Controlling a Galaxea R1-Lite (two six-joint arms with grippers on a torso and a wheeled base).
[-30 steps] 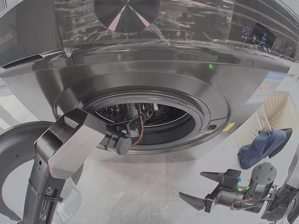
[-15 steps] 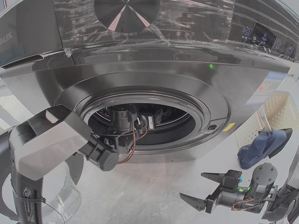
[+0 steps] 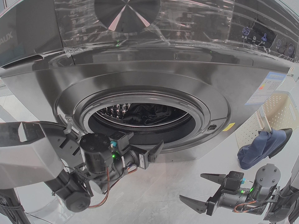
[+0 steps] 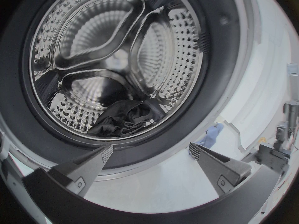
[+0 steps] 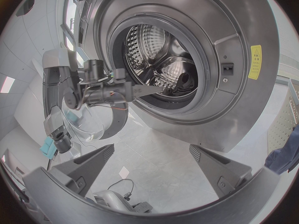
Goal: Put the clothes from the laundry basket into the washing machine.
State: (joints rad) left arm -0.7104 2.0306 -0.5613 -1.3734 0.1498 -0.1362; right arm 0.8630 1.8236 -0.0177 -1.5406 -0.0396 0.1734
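Starting at the left gripper (image 4: 151,148): fingers (image 4: 93,164) spread wide, gripping nothing, poised just outside the mouth of the washing machine (image 3: 187,75). Beyond the tips, low in the drum (image 4: 102,47), a dark garment (image 4: 124,120), bunched up and already inside. Over to the right gripper (image 3: 191,186): fingers (image 5: 218,168) likewise wide apart and empty, hovering low above the floor (image 3: 155,184), in front of the machine and near the laundry basket (image 3: 280,112). And there, draped over the basket rim, a blue garment (image 3: 261,148), hanging half out, not yet loaded.

Now for the trouble spots. Probably calls for a grab at that blue cloth next. Could pinch only a thin fold and lose it on the way across, leaving it on the floor. Could just as easily catch the basket rim along with the fabric and drag or tip the whole basket. Worth watching the carry too: might trail a hem, snag it on the door seal (image 4: 215,63), or leave it hanging over the lip and block the open door (image 5: 84,125) from shutting. And with the left arm sitting right in front of the opening, a real chance of a clash between the two arms on any swing-in from the right.
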